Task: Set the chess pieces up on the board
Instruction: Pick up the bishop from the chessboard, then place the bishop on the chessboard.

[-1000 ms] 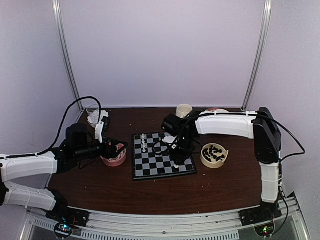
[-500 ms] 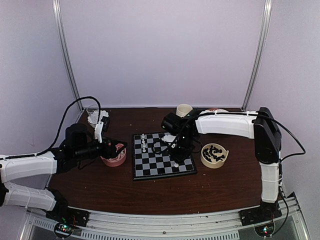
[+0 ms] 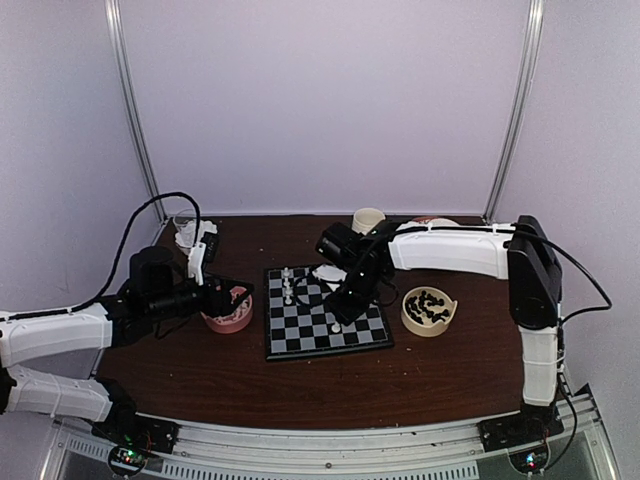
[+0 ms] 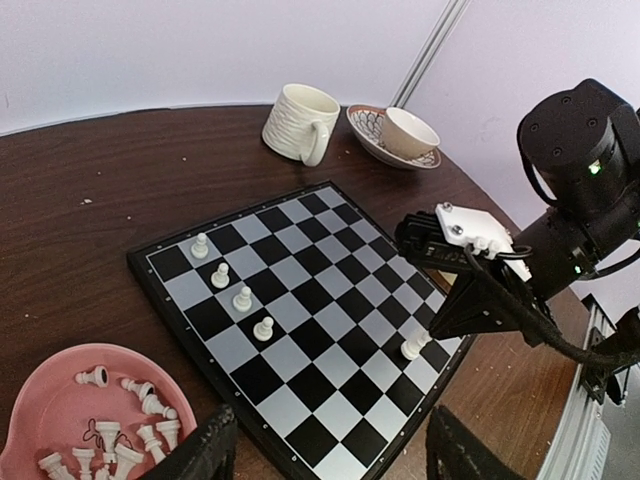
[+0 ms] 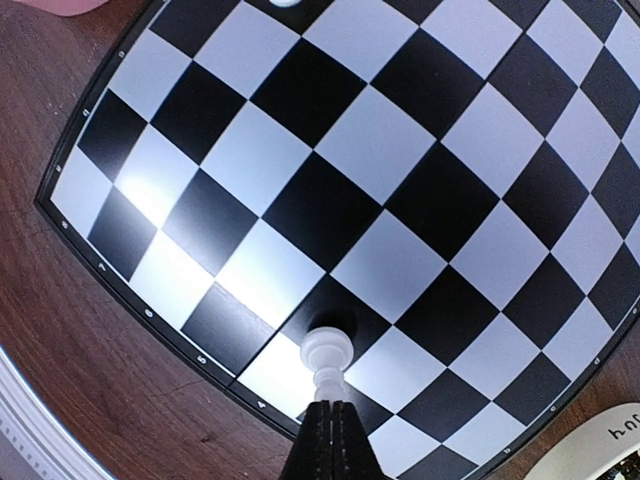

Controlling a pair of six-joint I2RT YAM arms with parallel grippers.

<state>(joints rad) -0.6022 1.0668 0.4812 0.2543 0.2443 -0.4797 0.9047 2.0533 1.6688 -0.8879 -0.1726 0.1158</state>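
The board (image 3: pixel 325 335) lies mid-table, also in the left wrist view (image 4: pixel 300 330) and the right wrist view (image 5: pixel 330 200). Several white pawns (image 4: pixel 242 298) stand in a line along its far left side (image 3: pixel 287 286). My right gripper (image 3: pixel 340 316) is shut on a white piece (image 5: pixel 327 352) and holds it just above the board's near edge, also seen in the left wrist view (image 4: pixel 413 345). My left gripper (image 3: pixel 232 293) is open and empty over the pink bowl (image 3: pixel 228 318), which holds several white pieces (image 4: pixel 120 430).
A tan bowl (image 3: pixel 445 322) of black pieces (image 3: pixel 428 303) sits right of the board. A cream mug (image 4: pixel 298 122) and a cup on a saucer (image 4: pixel 395 135) stand behind it. A glass (image 3: pixel 186 228) stands at the far left.
My right gripper has moved left along the board's near side, carrying the white piece with it. The left arm has not moved.
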